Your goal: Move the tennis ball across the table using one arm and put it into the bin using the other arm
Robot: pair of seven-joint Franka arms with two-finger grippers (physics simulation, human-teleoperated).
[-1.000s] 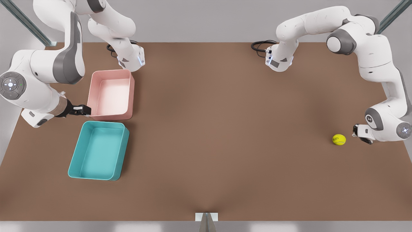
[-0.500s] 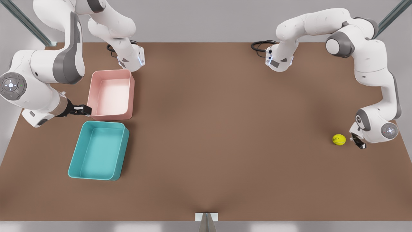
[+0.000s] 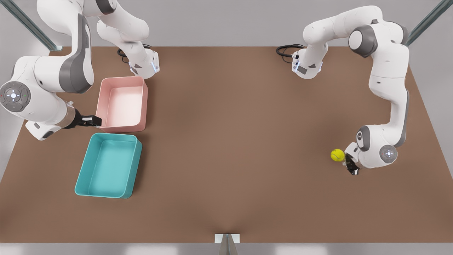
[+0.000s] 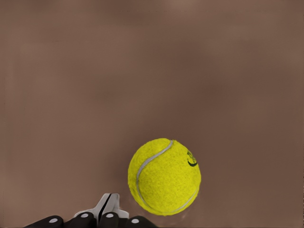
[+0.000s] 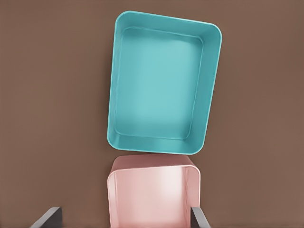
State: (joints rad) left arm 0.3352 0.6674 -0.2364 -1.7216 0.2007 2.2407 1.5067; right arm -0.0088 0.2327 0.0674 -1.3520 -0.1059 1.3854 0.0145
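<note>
The yellow-green tennis ball lies on the brown table toward the front view's right. My left gripper sits low right behind it, on the side away from the bins. In the left wrist view the ball is just ahead of the fingertips, which are shut together with nothing between them. The teal bin stands empty at the front view's left. My right gripper waits above the table by the pink tub's front-left corner. Its fingers are spread open.
A pink tub of like shape stands empty just behind the teal bin, almost touching it, and appears in the right wrist view too. Both arm bases and black cables sit at the table's far edge. Bare brown tabletop lies between ball and bins.
The left arm has swung toward the front view's left, and the ball has moved that way ahead of the gripper. The right arm has barely moved.
</note>
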